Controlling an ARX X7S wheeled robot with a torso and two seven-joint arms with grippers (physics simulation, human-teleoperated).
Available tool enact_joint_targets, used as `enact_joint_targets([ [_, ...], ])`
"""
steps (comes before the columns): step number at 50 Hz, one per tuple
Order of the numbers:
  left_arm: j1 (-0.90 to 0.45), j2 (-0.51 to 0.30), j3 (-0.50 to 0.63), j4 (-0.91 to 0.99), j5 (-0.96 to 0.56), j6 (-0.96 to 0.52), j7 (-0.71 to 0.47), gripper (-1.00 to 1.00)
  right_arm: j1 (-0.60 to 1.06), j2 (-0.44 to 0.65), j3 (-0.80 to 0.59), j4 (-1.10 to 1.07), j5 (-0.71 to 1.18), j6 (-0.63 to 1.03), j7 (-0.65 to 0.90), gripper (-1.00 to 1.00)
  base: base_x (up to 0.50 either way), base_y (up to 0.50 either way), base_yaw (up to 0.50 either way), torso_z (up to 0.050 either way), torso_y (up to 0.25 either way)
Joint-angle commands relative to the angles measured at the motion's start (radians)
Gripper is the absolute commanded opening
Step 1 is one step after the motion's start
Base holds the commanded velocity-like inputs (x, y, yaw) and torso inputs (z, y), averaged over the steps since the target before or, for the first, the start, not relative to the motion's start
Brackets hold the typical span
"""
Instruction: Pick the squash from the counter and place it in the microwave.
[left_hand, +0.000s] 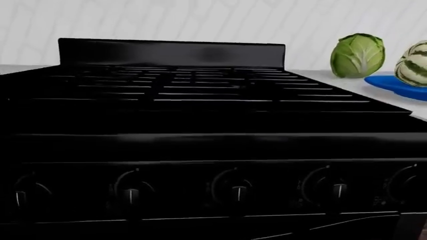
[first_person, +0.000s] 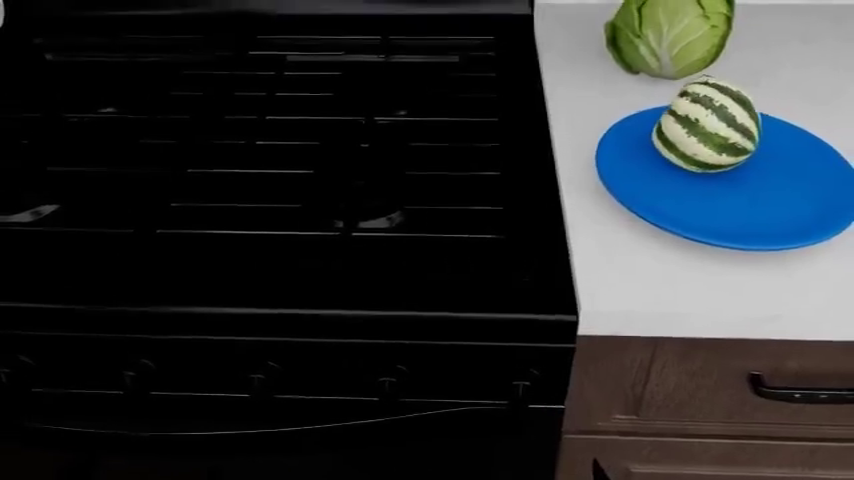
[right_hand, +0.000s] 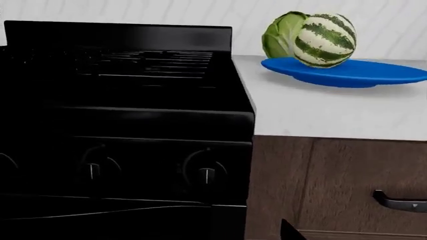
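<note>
1. Head view: the squash (first_person: 707, 125) sits on a blue plate (first_person: 747, 205), toward the plate's far edge, on the white counter (first_person: 667, 290). It looks tilted over, stripes running diagonally from upper left to lower right.
2. A cabbage (first_person: 670, 35) stands just behind the squash, off the plate, close enough that I cannot tell whether they touch. In the right wrist view it is partly hidden behind the squash.
3. The black stove (first_person: 287, 170) fills the left side and butts against the counter edge. Its knobs (left_hand: 237, 189) line the front panel.
4. Below the counter is a brown drawer (first_person: 694, 385) with a black handle (first_person: 801, 390).
5. Neither of my grippers shows in any view, so I cannot tell whether the jaws are spread or closed. Both wrist cameras look across the stove front from low down, which suggests my arms hang low and short of the counter.
6. No microwave is visible.
7. Judgement: the pick has not begun. The plate's shallow curve probably keeps the squash from rolling, and the cabbage behind crowds any grip from that side. An approach from the open front or from above looks safer, likely with the right arm.
</note>
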Motion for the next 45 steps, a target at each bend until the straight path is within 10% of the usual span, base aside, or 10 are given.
enact_joint_targets([
  [1,-0.022,0.008,-0.002,-0.013,0.032,0.01,-0.01,1.0,0.016,-0.003,0.012,0.003,0.006,0.005,-0.01,1.0,0.0,0.0,0.0,0.05,0.021],
  [29,-0.295,-0.149,-0.097,0.335,-0.188,-0.57,0.021,1.0,0.219,0.147,0.067,-0.291,0.077,0.381,-0.012,1.0,0.0,0.0,0.0,0.049,0.022],
  [45,-0.431,-0.188,-0.201,0.357,-0.288,-0.682,0.023,1.0,0.299,0.19,0.097,-0.381,0.115,0.5,-0.018,1.0,0.0,0.0,0.0,0.002,0.001],
])
